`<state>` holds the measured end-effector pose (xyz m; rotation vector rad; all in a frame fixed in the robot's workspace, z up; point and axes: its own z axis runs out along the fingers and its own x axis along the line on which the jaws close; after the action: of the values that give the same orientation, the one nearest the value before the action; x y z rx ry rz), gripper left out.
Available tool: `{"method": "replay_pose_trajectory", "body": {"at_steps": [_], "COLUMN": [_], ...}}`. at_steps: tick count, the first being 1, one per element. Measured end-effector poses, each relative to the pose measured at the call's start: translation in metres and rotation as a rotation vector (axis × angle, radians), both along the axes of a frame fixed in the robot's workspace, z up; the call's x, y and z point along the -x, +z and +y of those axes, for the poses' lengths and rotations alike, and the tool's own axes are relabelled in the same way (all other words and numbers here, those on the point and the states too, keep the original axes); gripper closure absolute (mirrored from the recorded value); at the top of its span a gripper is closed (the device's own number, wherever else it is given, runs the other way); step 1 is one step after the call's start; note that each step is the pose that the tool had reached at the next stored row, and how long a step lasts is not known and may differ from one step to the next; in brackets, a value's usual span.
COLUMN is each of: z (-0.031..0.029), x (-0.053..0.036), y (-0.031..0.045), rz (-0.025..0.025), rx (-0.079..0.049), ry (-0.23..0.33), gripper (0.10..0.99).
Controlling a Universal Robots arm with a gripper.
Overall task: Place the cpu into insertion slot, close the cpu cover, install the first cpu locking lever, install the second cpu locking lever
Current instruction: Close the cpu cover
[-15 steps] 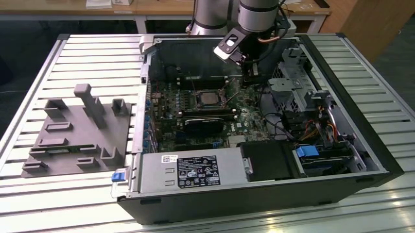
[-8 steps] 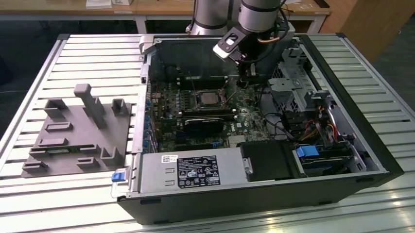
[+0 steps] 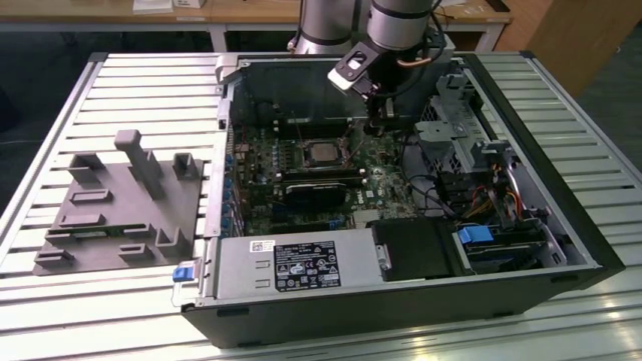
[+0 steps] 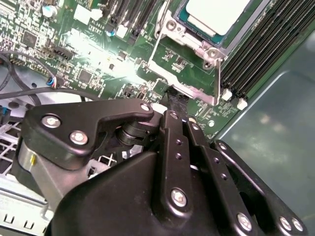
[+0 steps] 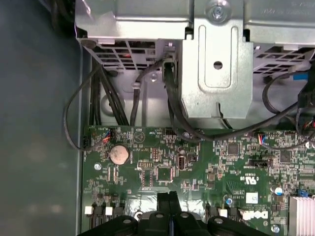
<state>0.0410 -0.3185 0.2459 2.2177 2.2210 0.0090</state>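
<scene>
- claw (image 5: 168,209) was pinched shut, fingers together, nothing seen between them
- its tips sat low over the motherboard (image 5: 197,167), just beside the edge of the cpu cover (image 4: 199,46); contact unclear
- cpu (image 4: 216,12) lay in the insertion slot (image 3: 305,153), cover open beside it
- open computer case (image 3: 401,308) lay on the slatted tabletop (image 3: 131,83)

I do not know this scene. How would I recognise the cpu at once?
Look inside the open computer case lying on the slatted table. Near the middle of its green motherboard lies the cpu. It is the only flat silvery-grey square; the memory slots beside it are long, narrow and black.
</scene>
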Motion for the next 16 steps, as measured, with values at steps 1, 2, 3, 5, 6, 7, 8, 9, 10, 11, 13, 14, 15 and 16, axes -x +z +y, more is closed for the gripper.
{"method": "replay_pose_trajectory", "body": {"at_steps": [1, 2, 3, 5, 6, 7, 8, 9, 10, 11, 13, 14, 15, 16], "z": [0.0, 0.0, 0.0, 0.0, -0.0001, -0.0001, 0.0, 0.0, 0.0, 0.0, 0.0, 0.0, 0.0, 0.0], "x": [0.0015, 0.0032, 0.0051, 0.0096, 0.0114, 0.013, 0.0145, 0.0161, 0.0174, 0.0187, 0.0212, 0.0225, 0.0236, 0.0247], "y": [0.0, 0.0, 0.0, 0.0, 0.0, 0.0, 0.0, 0.0, 0.0, 0.0, -0.0001, -0.0001, -0.0001, -0.0001], "rz": [0.0, 0.0, 0.0, 0.0, 0.0, 0.0, 0.0, 0.0, 0.0, -0.0001, 0.0, 0.0, 0.0, -0.0001], "rx": [0.0, 0.0, 0.0, 0.0, 0.0, 0.0, 0.0, 0.0, 0.0, 0.0, 0.0, 0.0, 0.0, 0.0], "ry": [0.0, 0.0, 0.0, 0.0, 0.0, 0.0, 0.0, 0.0, 0.0, 0.0, 0.0, 0.0, 0.0, 0.0], "gripper": [0.984, 0.984, 0.984, 0.984, 0.984, 0.984, 0.984, 0.984, 0.984, 0.984, 0.984, 0.984, 0.984, 0.984]}}
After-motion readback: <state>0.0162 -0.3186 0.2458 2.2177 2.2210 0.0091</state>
